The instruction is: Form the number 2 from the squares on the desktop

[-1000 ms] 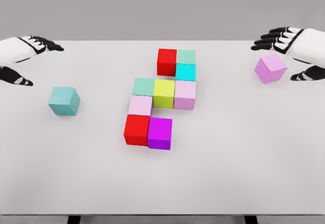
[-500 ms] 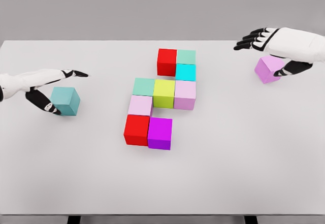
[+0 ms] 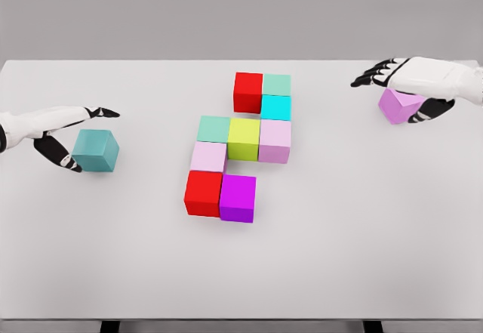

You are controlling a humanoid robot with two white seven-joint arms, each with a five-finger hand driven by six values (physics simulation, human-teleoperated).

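Note:
Several cubes form a cluster mid-table: a red cube [image 3: 247, 91], mint cube [image 3: 276, 84] and cyan cube [image 3: 275, 107] at the top. Below them come a mint cube [image 3: 214, 128], yellow-green cube [image 3: 244, 138] and pale pink cube [image 3: 275, 140]. Lower left are a pale pink cube [image 3: 207, 156], red cube [image 3: 203, 192] and magenta cube [image 3: 238, 198]. A teal cube [image 3: 96, 152] lies apart at the left; my left hand [image 3: 94, 140] straddles it, fingers stretched above, thumb at its left side. A pink cube [image 3: 398, 105] lies far right under my right hand [image 3: 385, 100], fingers extended over it.
The white table [image 3: 339, 257] spans the view, with its front edge near the bottom and its back edge behind the cluster. Bare surface lies right of the magenta cube and across the front.
Both hands have come down and inward from the table's far corners. The left now brackets the teal cube and the right has lowered over the pink cube. No cube has moved.

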